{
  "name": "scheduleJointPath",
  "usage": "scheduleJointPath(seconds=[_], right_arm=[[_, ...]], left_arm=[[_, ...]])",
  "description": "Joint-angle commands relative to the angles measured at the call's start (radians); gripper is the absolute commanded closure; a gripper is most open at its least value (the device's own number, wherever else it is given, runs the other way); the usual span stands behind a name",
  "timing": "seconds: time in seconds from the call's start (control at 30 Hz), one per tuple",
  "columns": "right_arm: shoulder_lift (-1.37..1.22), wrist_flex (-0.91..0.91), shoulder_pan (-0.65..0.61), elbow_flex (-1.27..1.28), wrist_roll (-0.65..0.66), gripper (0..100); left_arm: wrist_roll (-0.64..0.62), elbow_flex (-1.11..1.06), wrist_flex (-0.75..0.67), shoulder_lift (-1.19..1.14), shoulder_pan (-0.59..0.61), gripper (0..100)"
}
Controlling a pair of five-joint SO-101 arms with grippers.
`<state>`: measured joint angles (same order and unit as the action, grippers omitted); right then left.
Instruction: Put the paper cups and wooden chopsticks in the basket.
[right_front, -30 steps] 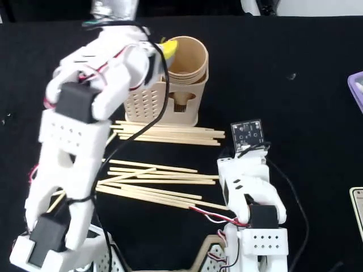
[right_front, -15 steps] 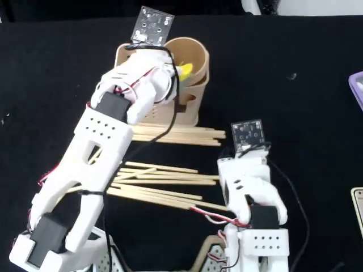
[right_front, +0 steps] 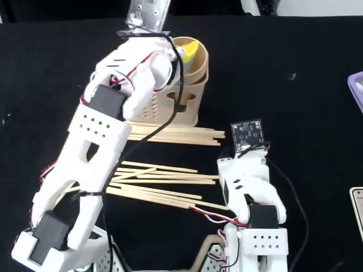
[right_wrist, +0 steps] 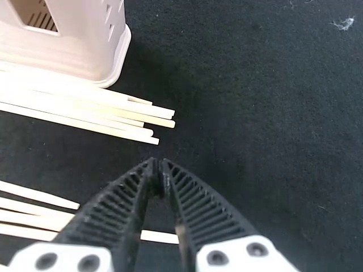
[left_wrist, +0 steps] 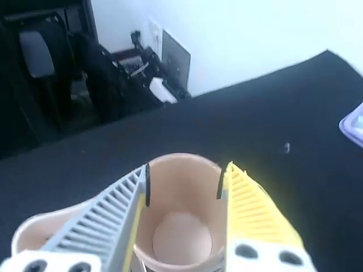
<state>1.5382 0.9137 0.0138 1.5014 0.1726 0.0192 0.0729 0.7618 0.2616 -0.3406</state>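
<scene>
A stack of paper cups (right_front: 195, 68) stands in the beige slotted basket (right_front: 170, 107) at the back of the black table. My left gripper (right_front: 186, 52) hovers over the top cup (left_wrist: 181, 238), open, its grey and yellow fingers on either side of the rim. Wooden chopsticks lie in two loose bundles, one just in front of the basket (right_front: 176, 135) and one nearer me (right_front: 159, 182). My right gripper (right_wrist: 157, 167) is shut on nothing, low over the cloth beside the chopstick ends (right_wrist: 142, 122) and the basket corner (right_wrist: 85, 51).
A purple object (right_front: 357, 90) and a pale flat item (right_front: 357, 209) sit at the table's right edge. The right arm's body (right_front: 252, 198) stands at the front. Bare black cloth stretches to the right of the basket.
The left arm shifted a little to the right over the basket; its yellow finger went further over the cup's rim. The cup and the right arm stayed put.
</scene>
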Motion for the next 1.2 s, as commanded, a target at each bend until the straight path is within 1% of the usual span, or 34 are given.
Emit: scheduleJointPath(seconds=[0.0, 0.13, 0.27, 0.43, 0.53, 0.63, 0.73, 0.8, 0.87, 0.93, 0.97, 1.03, 1.1, 1.17], right_arm=[[0.015, -0.02, 0.014, -0.027, 0.002, 98.7], [0.015, -0.02, 0.014, -0.027, 0.002, 98.7], [0.015, -0.02, 0.014, -0.03, 0.002, 98.7], [0.015, -0.02, 0.015, -0.038, 0.002, 98.7], [0.015, 0.0, 0.015, -0.073, 0.002, 98.7], [0.015, 0.049, 0.014, -0.119, 0.002, 98.7], [0.015, 0.087, 0.014, -0.156, 0.002, 98.7], [0.013, 0.094, 0.015, -0.171, 0.018, 98.6], [0.013, 0.095, 0.015, -0.188, 0.069, 98.6], [0.008, 0.095, 0.012, -0.202, 0.097, 98.5], [0.004, 0.095, 0.005, -0.208, 0.101, 98.1], [0.004, 0.106, -0.035, -0.209, 0.101, 93.6], [0.004, 0.141, -0.087, -0.209, 0.103, 87.4], [0.004, 0.176, -0.129, -0.209, 0.121, 84.1]], left_arm=[[0.005, 0.2, 0.219, 0.014, -0.008, 78], [0.011, 0.251, 0.485, 0.012, 0.01, 78], [0.012, 0.274, 0.71, 0.021, 0.077, 78], [0.117, 0.275, 0.911, 0.137, 0.188, 78], [0.14, 0.222, 0.996, 0.262, 0.236, 78], [0.163, 0.071, 0.996, 0.445, 0.318, 78], [0.244, -0.189, 0.959, 0.631, 0.455, 78], [0.31, -0.41, 0.868, 0.74, 0.581, 78], [0.374, -0.624, 0.755, 0.822, 0.699, 78], [0.436, -0.803, 0.644, 0.858, 0.773, 78], [0.453, -0.872, 0.598, 0.859, 0.794, 78], [0.468, -0.977, 0.535, 0.839, 0.811, 77], [0.496, -1.027, 0.511, 0.802, 0.811, 77], [0.52, -1.033, 0.512, 0.75, 0.811, 77]])
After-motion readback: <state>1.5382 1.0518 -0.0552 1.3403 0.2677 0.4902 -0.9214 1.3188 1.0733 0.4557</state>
